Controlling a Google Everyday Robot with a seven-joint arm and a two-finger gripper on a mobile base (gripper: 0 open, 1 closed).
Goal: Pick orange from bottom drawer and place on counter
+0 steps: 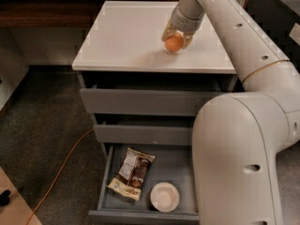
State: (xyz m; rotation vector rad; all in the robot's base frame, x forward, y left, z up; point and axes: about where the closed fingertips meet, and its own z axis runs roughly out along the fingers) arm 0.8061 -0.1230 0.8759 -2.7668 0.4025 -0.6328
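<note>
Your inventory, item by item:

1. Gripper (176, 37): sits low over the counter (125, 36), toward 2 o'clock from the slab's centre. You reach it along the white arm (243, 41), which comes in from 1 o'clock in the picture and bends into a large pale link at 4 o'clock. The fingers (165, 35) are clasped on either side of the orange.
2. Orange (174, 43): held between those fingers, at or just over the counter surface. You cannot tell whether it touches the slab.
3. Counter: white, glossy, square, topping the grey cabinet.
4. Top drawer (145, 101) and middle drawer (140, 134): both pulled out slightly, with a dark gap above each front.
5. Bottom drawer (140, 215): pulled far out at 6 o'clock, with its right part hidden behind the arm.
6. Snack packet (131, 173): lies flat in the drawer tray, left of centre and tilted.
7. White bowl (164, 196): upright in the tray, at 4 o'clock from the packet and near it.
8. Orange cable (61, 165): runs across the dark carpet at 8 o'clock.
</note>
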